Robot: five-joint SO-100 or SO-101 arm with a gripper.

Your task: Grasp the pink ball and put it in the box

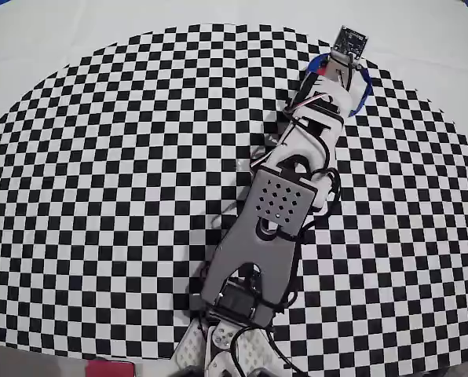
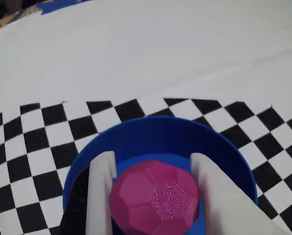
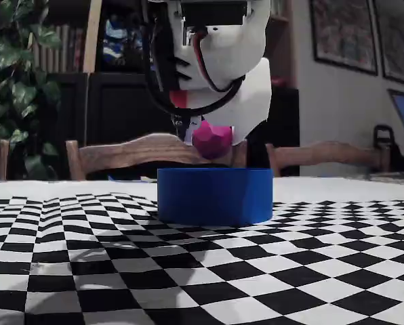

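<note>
Transport done, release pending: your hand (image 2: 153,196) grips the small matte magenta-pink ball (image 2: 156,198) above the round bright-blue shallow tub (image 3: 214,196); lower slightly, then part the fingers.

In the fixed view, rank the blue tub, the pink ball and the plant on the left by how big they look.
1. Plant, though it is cut off by the frame and stands farther back, so this is only apparent size.
2. Blue tub.
3. Pink ball, held above the tub.

pink ball (image 3: 211,139) between the tool (image 2: 153,191) fingers, above the box (image 3: 215,196), box on the checkered table (image 3: 87,264)
</note>
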